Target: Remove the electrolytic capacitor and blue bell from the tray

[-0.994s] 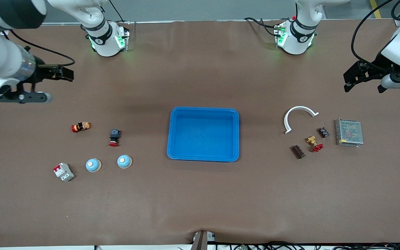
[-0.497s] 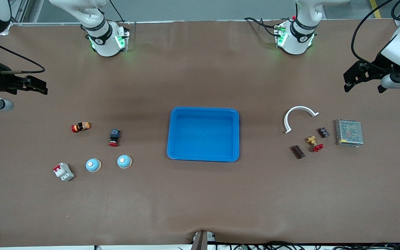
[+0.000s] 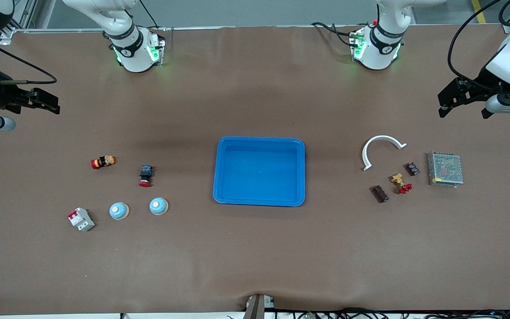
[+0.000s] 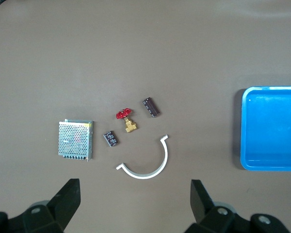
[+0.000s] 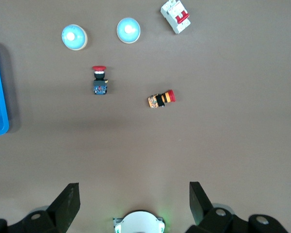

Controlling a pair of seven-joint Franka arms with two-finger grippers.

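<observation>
Both grippers hang high with their fingers spread wide and nothing held. We see the right gripper (image 3: 42,101) at the upper left of the front frame, over bare table (image 3: 255,257) at the right arm's end. We see the left gripper (image 3: 463,98) at the upper right, over the table's left-arm end.

At the frame's centre sits the blue tray (image 3: 259,201), with nothing in it.

Lower left of the frame, we find two blue bells side by side: one bell (image 3: 159,206) closer to the tray, the other bell (image 3: 118,211) just beside a red-and-white breaker (image 3: 81,219). Above them in the frame lie a red-capped push button (image 3: 145,175) and an orange-and-red switch (image 3: 103,162).

Right of centre, we see two dark capacitors: one capacitor (image 3: 380,193) lower in the frame, another capacitor (image 3: 412,169) close to the metal mesh power supply (image 3: 445,169). Between them sits a brass valve with a red handle (image 3: 400,182). A white curved piece (image 3: 381,147) lies above this group.
</observation>
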